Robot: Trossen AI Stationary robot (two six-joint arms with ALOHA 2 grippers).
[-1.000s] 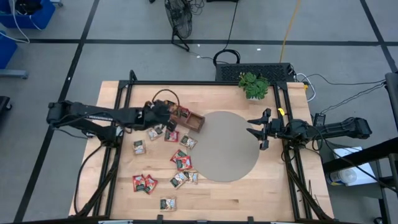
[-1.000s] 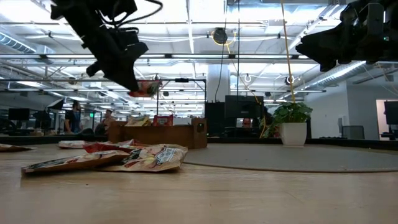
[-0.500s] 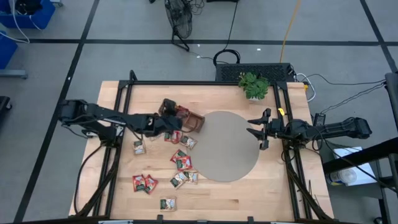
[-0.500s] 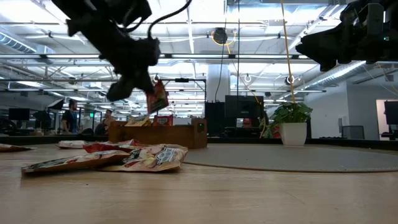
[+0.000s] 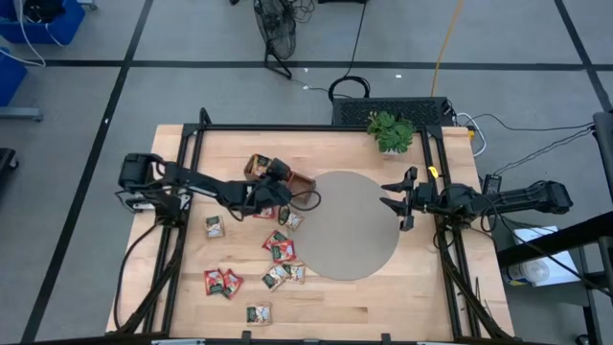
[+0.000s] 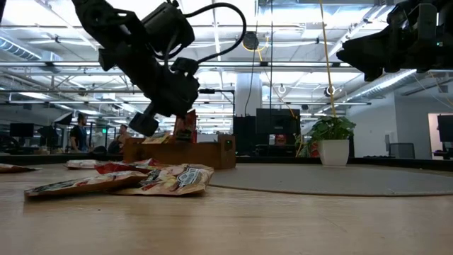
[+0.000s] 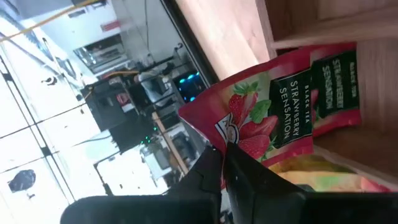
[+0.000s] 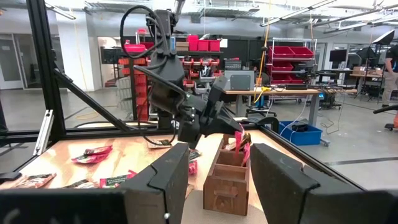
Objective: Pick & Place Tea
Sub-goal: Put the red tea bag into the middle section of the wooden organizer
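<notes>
The left gripper [image 7: 227, 163] was clamped on a red strawberry black-tea sachet [image 7: 280, 112], pinching it by one corner while the rest of the packet hung down into a compartment of the wooden tray [image 5: 299, 183]. Another sachet, yellow and green, already lay in the wood just beneath it. Seen from table height, the packet stood nearly upright, just above the tray's wall [image 6: 191, 152].

A second earlier the same arm had held the sachet higher and at the tray's left edge; half a second ago it was still swinging across. By this moment it had reached over the tray and come down, so the carry appeared finished and only the letting-go remained. The grip had not loosened during that second.

From overhead the left arm stretched from the table's left edge to the tray at the table's back, beside the round grey mat [image 5: 354, 225]. Around a dozen loose sachets [image 5: 279, 247] remained strewn on the wood between the tray and the front edge, so the job looked far from done.

The right gripper [image 5: 401, 202] waited with its fingers apart and nothing between them, over the mat's far edge, well away from the tray; it had not moved in that second. A small potted plant [image 5: 391, 130] stood at the back of the table.
</notes>
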